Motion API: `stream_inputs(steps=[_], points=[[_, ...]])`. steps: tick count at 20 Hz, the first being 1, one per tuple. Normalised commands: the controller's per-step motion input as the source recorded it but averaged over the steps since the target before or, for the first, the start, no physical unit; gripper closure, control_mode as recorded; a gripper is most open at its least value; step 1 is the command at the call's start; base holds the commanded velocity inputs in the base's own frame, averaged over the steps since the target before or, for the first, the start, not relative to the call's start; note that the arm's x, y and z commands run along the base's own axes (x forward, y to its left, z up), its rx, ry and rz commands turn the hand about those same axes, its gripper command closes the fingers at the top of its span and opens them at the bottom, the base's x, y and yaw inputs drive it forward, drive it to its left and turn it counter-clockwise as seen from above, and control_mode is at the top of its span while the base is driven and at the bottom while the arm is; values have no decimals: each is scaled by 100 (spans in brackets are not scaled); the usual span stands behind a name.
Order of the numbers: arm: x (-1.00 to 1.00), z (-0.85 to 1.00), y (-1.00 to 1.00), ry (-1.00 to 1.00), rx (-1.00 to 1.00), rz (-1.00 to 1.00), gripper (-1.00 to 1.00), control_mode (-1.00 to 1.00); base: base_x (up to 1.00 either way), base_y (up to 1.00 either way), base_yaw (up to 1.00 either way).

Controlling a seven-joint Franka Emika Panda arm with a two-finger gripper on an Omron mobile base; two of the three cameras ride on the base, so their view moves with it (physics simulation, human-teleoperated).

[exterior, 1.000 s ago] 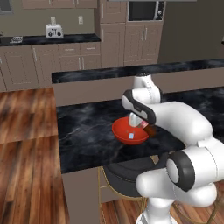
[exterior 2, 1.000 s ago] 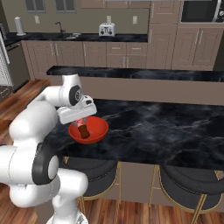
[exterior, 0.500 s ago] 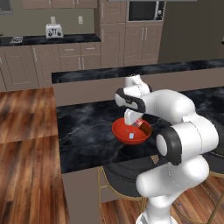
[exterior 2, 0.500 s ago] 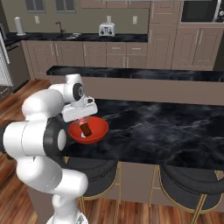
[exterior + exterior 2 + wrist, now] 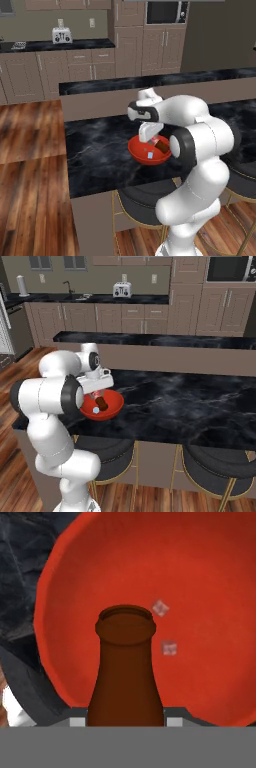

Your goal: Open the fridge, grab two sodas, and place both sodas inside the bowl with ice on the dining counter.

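The tool hangs just over the red bowl on the black desk, its jaws clamped on a brown cola bottle pointing into the bowl. Two ice cubes lie on the bowl floor beyond the bottle mouth. Risk noted: the bowl is shallow, so on release the bottle may tip over the rim and roll across the desk.

Warm wooden plank floor runs past taupe wall cabinets under a dark back bench carrying a white toaster and a sink faucet, a built-in microwave above, and black-cushioned stools with brass legs in front.
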Motion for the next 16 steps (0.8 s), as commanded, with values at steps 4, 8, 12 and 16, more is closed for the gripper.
stream_inputs(steps=[4,8,12,16], points=[[26,-33,0,4,0,4,100,-100,0,0,0],[24,-33,0,4,0,4,100,-100,0,0,0],[18,-31,0,1,0,4,100,-100,0,0,0],[16,-26,0,0,0,4,100,-100,0,0,0]])
